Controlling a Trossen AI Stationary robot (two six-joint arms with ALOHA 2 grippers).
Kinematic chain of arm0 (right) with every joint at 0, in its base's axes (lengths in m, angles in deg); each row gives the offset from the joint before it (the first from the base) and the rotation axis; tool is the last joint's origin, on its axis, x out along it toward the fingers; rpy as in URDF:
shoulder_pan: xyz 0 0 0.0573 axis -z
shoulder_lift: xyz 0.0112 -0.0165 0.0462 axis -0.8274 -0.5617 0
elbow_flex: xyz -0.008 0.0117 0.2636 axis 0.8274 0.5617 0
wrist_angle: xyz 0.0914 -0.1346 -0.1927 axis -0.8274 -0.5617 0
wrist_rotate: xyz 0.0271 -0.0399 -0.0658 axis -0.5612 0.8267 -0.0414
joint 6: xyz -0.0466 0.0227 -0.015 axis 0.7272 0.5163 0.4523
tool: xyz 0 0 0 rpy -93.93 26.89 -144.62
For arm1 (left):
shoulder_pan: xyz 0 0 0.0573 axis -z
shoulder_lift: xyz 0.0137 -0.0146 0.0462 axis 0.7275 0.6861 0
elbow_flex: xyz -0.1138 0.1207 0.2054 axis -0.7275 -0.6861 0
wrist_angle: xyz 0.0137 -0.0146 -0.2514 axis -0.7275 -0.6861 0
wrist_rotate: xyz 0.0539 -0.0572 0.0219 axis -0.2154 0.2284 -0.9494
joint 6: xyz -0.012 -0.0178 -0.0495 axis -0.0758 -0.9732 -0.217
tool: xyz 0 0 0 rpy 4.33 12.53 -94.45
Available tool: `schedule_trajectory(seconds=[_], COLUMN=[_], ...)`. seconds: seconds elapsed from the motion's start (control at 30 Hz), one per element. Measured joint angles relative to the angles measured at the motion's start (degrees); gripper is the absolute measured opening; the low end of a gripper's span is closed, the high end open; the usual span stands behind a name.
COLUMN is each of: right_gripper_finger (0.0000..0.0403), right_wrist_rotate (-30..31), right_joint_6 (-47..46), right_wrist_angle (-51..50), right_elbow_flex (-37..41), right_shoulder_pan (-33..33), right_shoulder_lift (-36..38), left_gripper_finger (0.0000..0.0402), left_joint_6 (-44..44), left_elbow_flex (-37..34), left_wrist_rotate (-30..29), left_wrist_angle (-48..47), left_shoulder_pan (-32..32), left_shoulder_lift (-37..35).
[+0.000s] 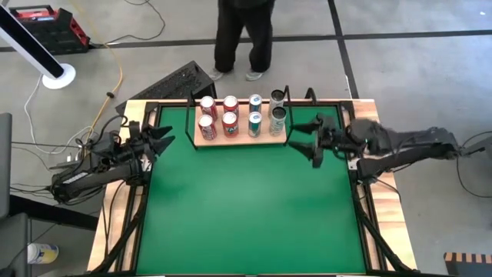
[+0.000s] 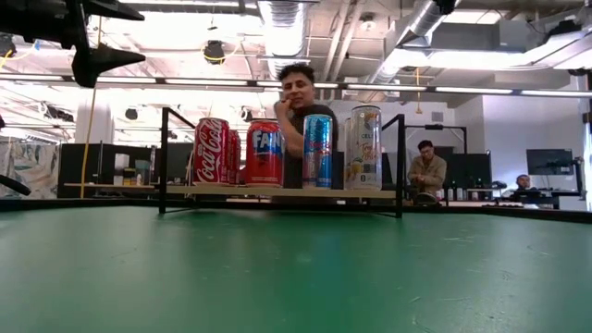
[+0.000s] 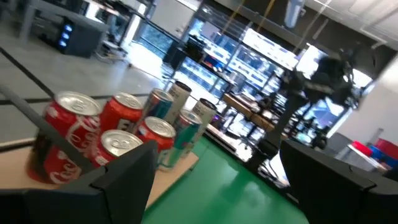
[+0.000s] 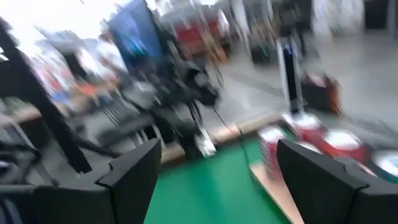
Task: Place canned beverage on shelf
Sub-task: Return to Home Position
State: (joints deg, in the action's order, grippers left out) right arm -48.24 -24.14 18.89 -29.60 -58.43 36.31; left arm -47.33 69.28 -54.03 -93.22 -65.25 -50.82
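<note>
Eight cans (image 1: 230, 123) stand in two rows on the shelf (image 1: 241, 138). Left gripper (image 1: 164, 139) and right gripper (image 1: 304, 143) flank it, both spread wide and empty; placing looks finished.

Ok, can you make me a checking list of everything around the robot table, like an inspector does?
Surface: green mat, flat.
Job's things: shelf at the mat's far edge, holding eight upright cans in four pairs: four red cans, two blue cans, two white cans.
Clutter: nothing seen on the mat.
Grippers: left gripper open and empty, at the mat's left edge; right gripper open and empty, just right of the shelf.
Cables: yellow cable and pale ones on the floor, left of the table.
Surroundings: person standing behind the table; red case on the floor.
</note>
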Motion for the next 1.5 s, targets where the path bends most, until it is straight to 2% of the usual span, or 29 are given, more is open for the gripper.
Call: schedule_trajectory(seconds=[0.07, 0.17, 0.27, 0.43, 0.6, 0.77, 0.87, 0.9, 1.1, 1.3, 1.43, 1.5], right_gripper_finger=[0.0342, 0.0342, 0.034, 0.0309, 0.0231, 0.0104, 0.0029, 0.0018, 0.0042, 0.0019, 0.0014, 0.0022], right_wrist_rotate=[0.25, 2.73, 2.78, -4.59, -5.79, -5.98, -6.81, -7.23, -7.47, -14.24, -17.36, -17.56], right_joint_6=[1.42, 1.51, 0.55, -1.6, 1.67, 3.87, 5.35, 5.88, 6.01, 3.0, 1.41, 1.38], right_wrist_angle=[13.06, 24.07, 25.9, 24.79, 22.44, 25.41, 26.83, 26.99, 32.24, 36.88, 34.76, 34.6], right_elbow_flex=[8.35, 17.09, 20.32, 20.67, 22.53, 28.12, 31.23, 32.01, 38.71, 44.24, 46.4, 48.08], right_shoulder_pan=[-1.51, -1.76, -1.74, -1.67, -2.67, -3.01, -2.95, -2.76, 1.05, 6.76, 9.22, 10.24], right_shoulder_lift=[1.67, 1.3, -1.06, -4.68, -4.4, -0.59, 1.83, 2.65, 7.1, 11.21, 14.4, 15.9], left_gripper_finger=[0.0322, 0.0322, 0.0322, 0.0322, 0.0322, 0.031, 0.0282, 0.0269, 0.016, 0.0025, 0.0008, 0.0004], left_joint_6=[0.39, 0.16, -0.06, -0.1, -0.21, 3.88, 5.66, 6.17, 7.45, 5.67, 1.5, 1.26], left_elbow_flex=[0.0, 0.0, 0.0, 0.0, 0.0, 0.0, 0.0, 0.0, -3.39, -13.96, -20.57, -20.44], left_wrist_rotate=[-1.69, -2.56, -2.59, -2.31, -0.39, 0.17, 2.1, 2.8, 7.66, 13.26, 14.04, 13.11], left_wrist_angle=[0.0, 0.0, -0.05, -0.37, -1.54, -1.08, -0.28, -0.28, 2.03, 17.31, 25.32, 21.82], left_shoulder_pan=[0.0, 0.0, 0.0, -0.02, 0.0, 0.0, 0.0, 0.0, 0.0, 0.0, 0.02, 0.02], left_shoulder_lift=[0.0, 0.0, 0.0, 0.0, 0.02, 0.0, 0.0, 0.0, 0.0, 0.0, -0.01, 0.17])
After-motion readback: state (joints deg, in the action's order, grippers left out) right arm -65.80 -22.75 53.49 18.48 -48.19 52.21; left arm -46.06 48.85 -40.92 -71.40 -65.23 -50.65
